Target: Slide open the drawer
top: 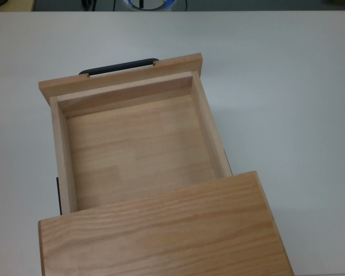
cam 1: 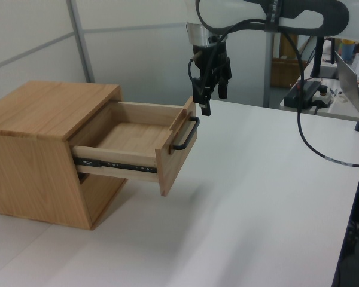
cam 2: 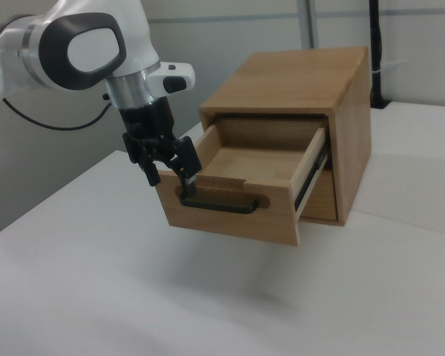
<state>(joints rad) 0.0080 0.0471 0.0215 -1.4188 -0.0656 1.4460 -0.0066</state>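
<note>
The drawer (top: pixel 138 149) (cam 1: pixel 137 134) (cam 2: pixel 237 211) sticks well out of the wooden cabinet (top: pixel 161 230) (cam 1: pixel 48 107) (cam 2: pixel 304 81), and its inside is empty. A thin black bar handle (top: pixel 118 66) (cam 1: pixel 185 134) (cam 2: pixel 219 205) runs along the front panel. My gripper (cam 1: pixel 210 100) (cam 2: pixel 170 178) hangs well clear of the handle, higher up and out in front of the drawer, pointing down. It is open and holds nothing. One fingertip (cam 2: pixel 187 185) only seems to overlap the handle's left end in the right view. The gripper is out of the top view.
The cabinet stands on a white table (cam 1: pixel 257 197) (cam 2: pixel 96 282) (top: pixel 287 86). A black cable (cam 1: pixel 305 131) loops down from the arm. A laptop (cam 1: pixel 354 78) and desk clutter lie at the left view's far right.
</note>
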